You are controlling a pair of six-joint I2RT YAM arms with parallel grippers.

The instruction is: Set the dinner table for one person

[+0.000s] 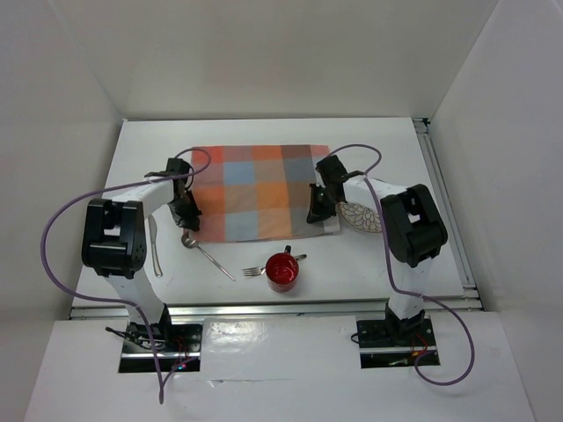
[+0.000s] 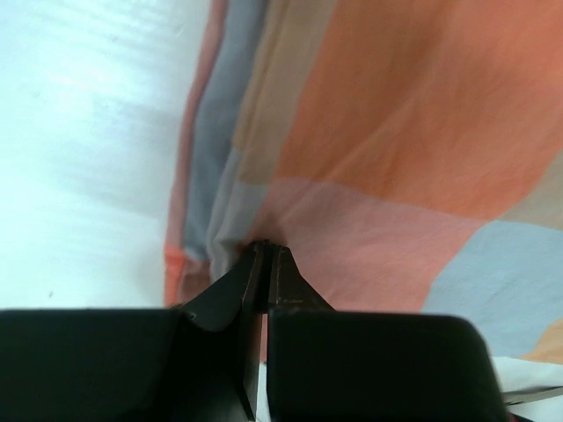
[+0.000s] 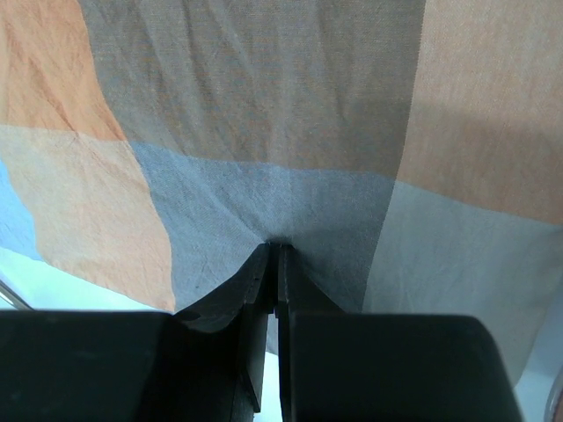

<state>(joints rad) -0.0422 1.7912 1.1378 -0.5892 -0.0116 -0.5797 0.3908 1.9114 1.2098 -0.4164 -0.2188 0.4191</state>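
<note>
A checked cloth (image 1: 257, 192) in orange, red and grey-blue lies on the white dinner table (image 1: 141, 158). My left gripper (image 1: 187, 221) is shut on the cloth's near left corner; in the left wrist view (image 2: 266, 248) its tips pinch a bunched fold of cloth (image 2: 387, 132). My right gripper (image 1: 315, 215) is shut on the near right edge; in the right wrist view (image 3: 274, 248) its tips pinch grey-blue cloth (image 3: 264, 114). A red cup (image 1: 282, 271), a fork (image 1: 273, 265) and a spoon (image 1: 207, 251) lie in front of the cloth.
A patterned plate (image 1: 362, 217) lies partly under my right arm, right of the cloth. A knife or similar utensil (image 1: 156, 249) lies at the left by my left arm. A metal rail (image 1: 449, 207) runs along the table's right edge.
</note>
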